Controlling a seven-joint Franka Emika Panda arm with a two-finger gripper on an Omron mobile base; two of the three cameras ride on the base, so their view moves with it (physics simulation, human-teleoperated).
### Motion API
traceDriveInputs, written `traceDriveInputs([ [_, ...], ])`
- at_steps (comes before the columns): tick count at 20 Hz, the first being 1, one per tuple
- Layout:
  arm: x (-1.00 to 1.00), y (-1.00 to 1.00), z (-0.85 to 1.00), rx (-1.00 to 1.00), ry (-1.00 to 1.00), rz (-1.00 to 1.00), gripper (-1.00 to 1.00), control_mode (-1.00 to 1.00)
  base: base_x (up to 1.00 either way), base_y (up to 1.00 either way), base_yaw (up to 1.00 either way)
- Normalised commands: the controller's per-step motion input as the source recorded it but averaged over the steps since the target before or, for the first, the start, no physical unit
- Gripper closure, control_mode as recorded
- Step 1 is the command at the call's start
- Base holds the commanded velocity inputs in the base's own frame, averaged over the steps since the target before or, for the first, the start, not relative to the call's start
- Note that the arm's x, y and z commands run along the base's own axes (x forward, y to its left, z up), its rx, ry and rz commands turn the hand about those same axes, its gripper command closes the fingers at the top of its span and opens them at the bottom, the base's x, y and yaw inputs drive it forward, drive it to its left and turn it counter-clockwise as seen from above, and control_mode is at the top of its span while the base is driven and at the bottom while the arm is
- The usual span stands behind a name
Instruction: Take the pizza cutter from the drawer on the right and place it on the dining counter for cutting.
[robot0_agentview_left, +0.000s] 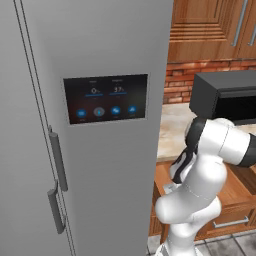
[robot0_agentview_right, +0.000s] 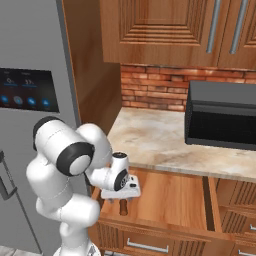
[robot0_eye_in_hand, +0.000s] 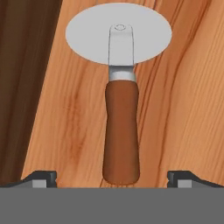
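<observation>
Orange wood under the gripper (robot0_eye_in_hand: 112, 178), seen in the hand view: the floor of the open drawer (robot0_agentview_right: 170, 197), with the pizza cutter (robot0_eye_in_hand: 121, 100) lying flat on it. Round grey blade at the top of that view, silver fork over its hub, reddish-brown wooden handle running down toward the camera and ending between the two dark fingertips (robot0_eye_in_hand: 41, 177). Spread wide, one tip at each lower corner, well clear of the handle on both sides. Not pinching or touching anything. Dark brown drawer wall (robot0_eye_in_hand: 22, 87) along the left of the hand view.

From the right base view, hand (robot0_agentview_right: 121, 186) reached down into the left part of the pulled-out drawer, pointing at its floor; cutter's handle showing there just below the hand. Silver bar handle (robot0_agentview_right: 146, 246) on the drawer front below. Beige marbled worktop (robot0_agentview_right: 150, 140) just above the drawer, black microwave (robot0_agentview_right: 222, 120) standing on it to the right, red brick wall (robot0_agentview_right: 155, 92) behind, wooden cabinet doors (robot0_agentview_right: 165, 30) overhead.

From the left base view, tall grey refrigerator (robot0_agentview_left: 90, 150) with a dark touch panel (robot0_agentview_left: 106, 98) just left of the arm, and the same microwave (robot0_agentview_left: 225, 97) beyond the elbow.
</observation>
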Motion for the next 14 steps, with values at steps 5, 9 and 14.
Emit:
traceDriveInputs([
  [5,0.20,-0.13,-0.36,0.00,0.00,0.00,-1.00,-1.00,0.00,0.00,0.00],
  [9,0.06,-0.12,-0.34,0.00,0.00,0.00,-1.00,-1.00,0.00,0.00,0.00],
  [14,0.00,-0.01,-0.22,0.00,0.00,0.00,-1.00,-1.00,0.00,0.00,0.00],
])
